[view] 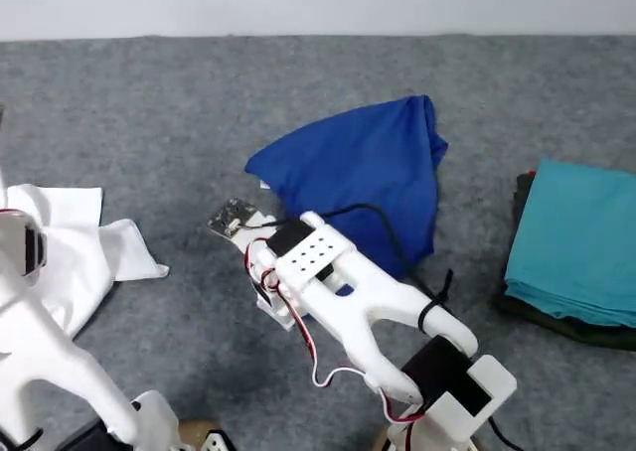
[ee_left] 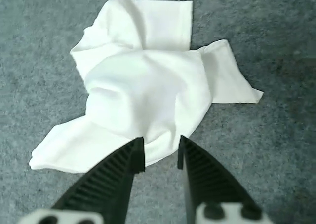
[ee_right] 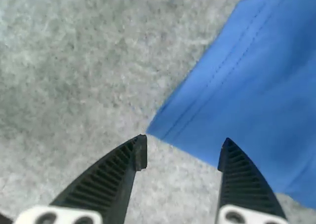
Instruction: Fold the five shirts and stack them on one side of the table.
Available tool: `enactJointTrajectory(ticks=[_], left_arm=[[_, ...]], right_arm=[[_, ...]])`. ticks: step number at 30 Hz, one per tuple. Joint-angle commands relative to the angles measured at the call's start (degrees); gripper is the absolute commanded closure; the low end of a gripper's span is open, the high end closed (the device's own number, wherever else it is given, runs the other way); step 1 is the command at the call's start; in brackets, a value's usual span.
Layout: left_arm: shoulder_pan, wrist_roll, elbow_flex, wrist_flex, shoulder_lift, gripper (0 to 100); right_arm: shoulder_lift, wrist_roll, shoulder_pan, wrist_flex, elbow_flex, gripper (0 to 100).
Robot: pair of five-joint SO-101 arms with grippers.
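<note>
- A grey felt-like table cover (view: 149,103) is lying under everything, and a pale wall is running along its far edge.
- At the right, a folded teal cloth shirt (view: 576,237) is sitting on top of a dark folded garment (view: 556,324).
- A crumpled blue cloth shirt (view: 368,173) is lying in the middle, well apart from that stack. A rumpled white cloth shirt (view: 79,242) is lying at the left.
- The white right arm (view: 368,292) is stretching from the near edge towards the blue shirt's near-left side, and its black cable (view: 388,227) is crossing the cloth.
- The left arm (view: 40,352) is rising at the near left, beside the white shirt.
- The right gripper (ee_right: 183,145) is holding its black ribbed fingers wide apart, with a corner of the blue shirt (ee_right: 256,76) lying just beyond the gap.
- The left gripper (ee_left: 160,142) is keeping its fingers slightly apart, clamping nothing, with the near edge of the white shirt (ee_left: 148,86) at their tips.
</note>
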Motion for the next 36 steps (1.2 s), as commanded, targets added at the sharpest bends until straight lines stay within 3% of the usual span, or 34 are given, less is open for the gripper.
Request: enactJointTrajectory(ticks=[1,9,15,19,29,36], left_arm=[[-1.14,0.00,-0.13,0.62,-1.58,88],[-1.14,0.00,-0.13,0.62,-1.93,88],[-1.14,-1.93,-0.13,0.88,-2.02,88],[-1.14,-1.93,-0.13,0.88,-2.02,88],[-0.88,-1.93,-0.13,0.79,-2.02,88],[-0.88,-1.93,-0.13,0.70,-2.02,88]], right_arm=[[1.98,-0.35,-0.04,-1.80,-0.53,75.8],[17.54,-0.35,0.04,1.89,-10.46,77.0],[24.66,4.13,4.00,10.59,-21.54,92.4],[25.10,5.10,8.31,14.64,-27.25,94.3],[12.53,15.47,14.55,30.55,-45.27,98.8],[-0.04,30.15,16.84,31.43,-59.08,98.8]])
